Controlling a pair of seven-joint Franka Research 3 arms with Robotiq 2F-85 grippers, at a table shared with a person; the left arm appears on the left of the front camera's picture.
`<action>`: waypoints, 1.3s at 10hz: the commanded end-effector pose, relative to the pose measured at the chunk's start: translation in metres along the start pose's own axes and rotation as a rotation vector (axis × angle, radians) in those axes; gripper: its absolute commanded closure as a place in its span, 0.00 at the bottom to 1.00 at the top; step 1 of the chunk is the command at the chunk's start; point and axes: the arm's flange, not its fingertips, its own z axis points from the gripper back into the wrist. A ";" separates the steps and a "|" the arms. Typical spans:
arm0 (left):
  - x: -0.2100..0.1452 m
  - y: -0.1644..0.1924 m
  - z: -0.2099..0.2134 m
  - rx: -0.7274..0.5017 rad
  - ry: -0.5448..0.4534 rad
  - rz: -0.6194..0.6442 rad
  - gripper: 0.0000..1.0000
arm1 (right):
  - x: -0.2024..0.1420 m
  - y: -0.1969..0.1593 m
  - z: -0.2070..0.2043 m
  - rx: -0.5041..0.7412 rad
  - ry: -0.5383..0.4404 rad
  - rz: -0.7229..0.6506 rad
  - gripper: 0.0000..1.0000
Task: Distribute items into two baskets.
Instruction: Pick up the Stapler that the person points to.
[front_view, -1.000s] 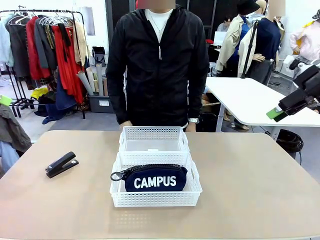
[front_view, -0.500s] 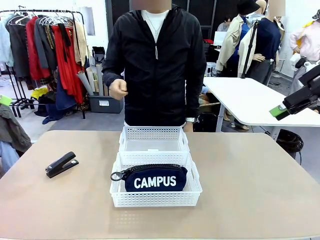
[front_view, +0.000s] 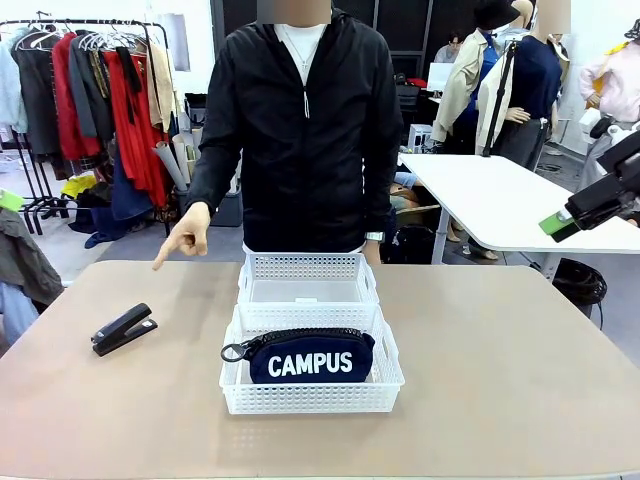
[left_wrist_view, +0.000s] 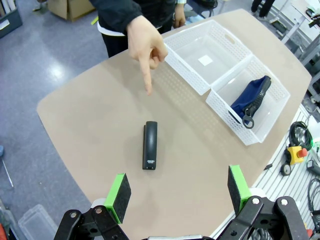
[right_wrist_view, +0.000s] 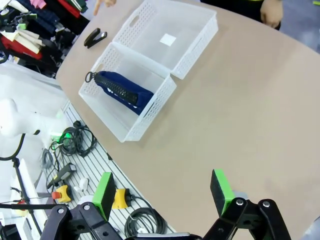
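The navy CAMPUS pouch (front_view: 311, 356) lies in the near white basket (front_view: 310, 398), also seen as the pouch (left_wrist_view: 251, 96) and pouch (right_wrist_view: 122, 92) from the wrists. The far basket (front_view: 306, 267) holds only a small white label. The black stapler (front_view: 123, 329) lies on the table's left part; a person's hand (front_view: 186, 234) points a finger down toward it. My left gripper (left_wrist_view: 178, 191) hangs open high, with the stapler (left_wrist_view: 150, 145) ahead of its fingers. My right gripper (right_wrist_view: 162, 190) is open high over the table's right side, and a green pad (front_view: 553, 226) of it shows at the right edge of the front view.
The beige table (front_view: 500, 350) has rounded corners. A person in a black jacket (front_view: 310, 120) stands at the far edge behind the baskets. Beside my edge of the table runs a slatted rail with cables (right_wrist_view: 75, 145) and a yellow stop button (right_wrist_view: 120, 199).
The person's hand rose from the table edge, then stretched out and down to point at the stapler. My right gripper shifted slightly right. Baskets, pouch and stapler stayed put.
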 end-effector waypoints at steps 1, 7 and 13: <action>0.000 -0.001 0.001 0.001 -0.004 -0.002 0.00 | 0.001 0.002 0.000 -0.001 -0.002 -0.009 0.00; 0.000 -0.001 0.001 0.001 -0.004 -0.002 0.00 | 0.001 0.002 0.000 -0.001 -0.002 -0.009 0.00; 0.037 0.015 -0.038 0.027 0.130 -0.022 0.00 | 0.001 0.002 0.000 -0.001 -0.002 -0.009 0.00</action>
